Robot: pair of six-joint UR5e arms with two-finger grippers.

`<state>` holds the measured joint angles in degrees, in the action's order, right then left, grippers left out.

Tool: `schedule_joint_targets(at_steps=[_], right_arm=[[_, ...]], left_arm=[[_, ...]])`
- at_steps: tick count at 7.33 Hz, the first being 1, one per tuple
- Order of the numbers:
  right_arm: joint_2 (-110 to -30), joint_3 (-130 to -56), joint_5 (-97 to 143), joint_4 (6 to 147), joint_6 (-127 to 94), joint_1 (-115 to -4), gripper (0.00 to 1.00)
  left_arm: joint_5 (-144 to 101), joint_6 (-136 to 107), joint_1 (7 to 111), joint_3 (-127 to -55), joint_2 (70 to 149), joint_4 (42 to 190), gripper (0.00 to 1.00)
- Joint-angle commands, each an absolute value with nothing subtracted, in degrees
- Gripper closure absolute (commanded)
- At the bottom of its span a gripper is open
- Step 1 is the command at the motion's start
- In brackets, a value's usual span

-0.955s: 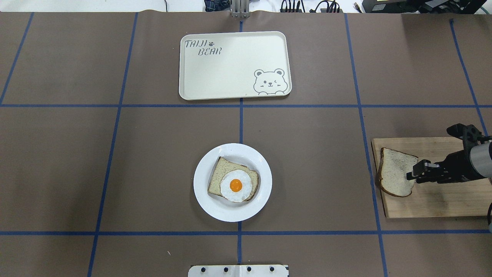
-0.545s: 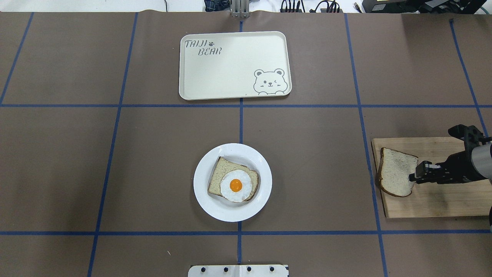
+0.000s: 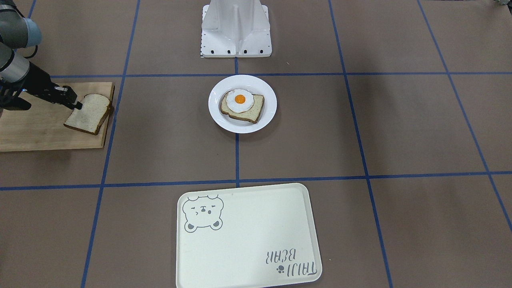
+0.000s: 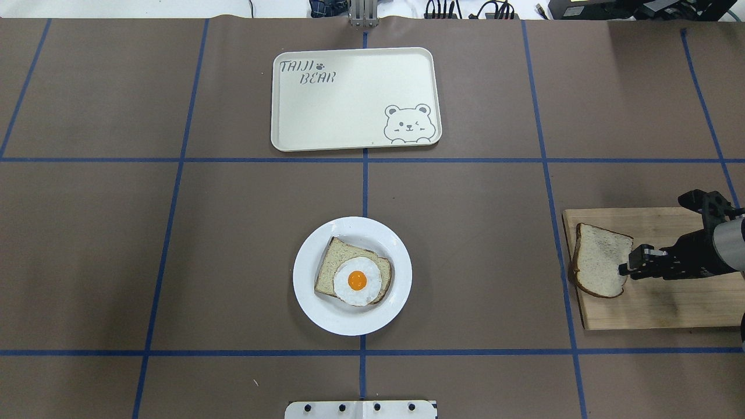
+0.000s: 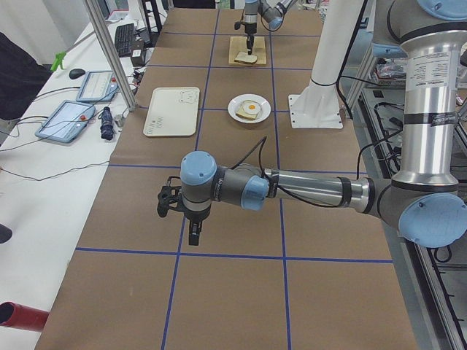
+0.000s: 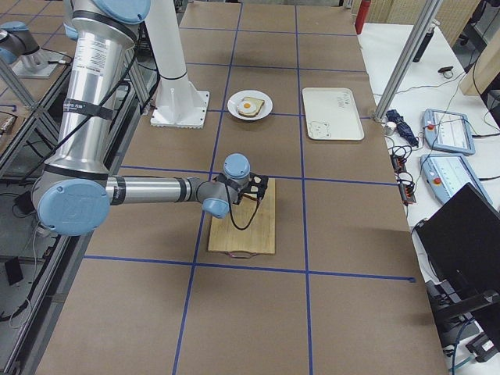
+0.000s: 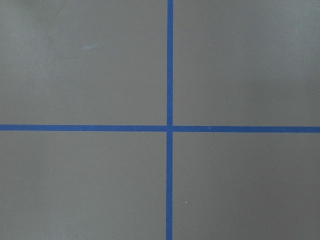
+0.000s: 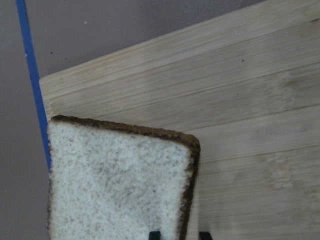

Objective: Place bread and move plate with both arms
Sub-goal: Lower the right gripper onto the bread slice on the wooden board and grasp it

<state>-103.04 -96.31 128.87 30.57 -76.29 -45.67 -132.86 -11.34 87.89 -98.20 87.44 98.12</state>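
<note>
Reaching in over the wooden board (image 4: 669,302), my right gripper (image 4: 623,269) has its tips at the edge of the bread (image 4: 599,261) that faces my right arm. The wrist camera shows my two fingertips (image 8: 155,234) a narrow gap apart. One lies over the speckled crumb and the other just outside the dark crust, so the crust runs between them. Whether they pinch the slice or only straddle it, I cannot tell. The bread lies at the board's end nearer the plate (image 4: 349,323), with its far crust at the board's edge, well apart from the plate. The plate sits on the table's middle tape line and carries another slice topped with a fried egg (image 4: 356,280). Beyond it lies the cream bear-print tray (image 4: 349,99). My left gripper (image 5: 193,235) hangs over the brown table above a crossing of blue tape lines (image 7: 170,127), fingers pointing down. How wide it stands I cannot tell.
</note>
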Motion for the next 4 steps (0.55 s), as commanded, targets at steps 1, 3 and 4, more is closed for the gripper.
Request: schedule_joint_targets(at_steps=[1,3,4], right_arm=[[-102.8,-96.1,129.0,30.6,-76.3,-45.6,0.63],[-102.8,-96.1,129.1,30.5,-76.3,-45.7,0.94],[-102.8,-96.3,129.0,30.4,-76.3,-45.7,1.00]], left_arm=[[-132.9,-11.3,88.0,-98.3,87.5,98.0,0.01],[-132.9,-11.3,87.9,-98.4,87.5,97.8,0.01],[-132.9,-11.3,87.9,-98.5,87.5,97.7,0.01]])
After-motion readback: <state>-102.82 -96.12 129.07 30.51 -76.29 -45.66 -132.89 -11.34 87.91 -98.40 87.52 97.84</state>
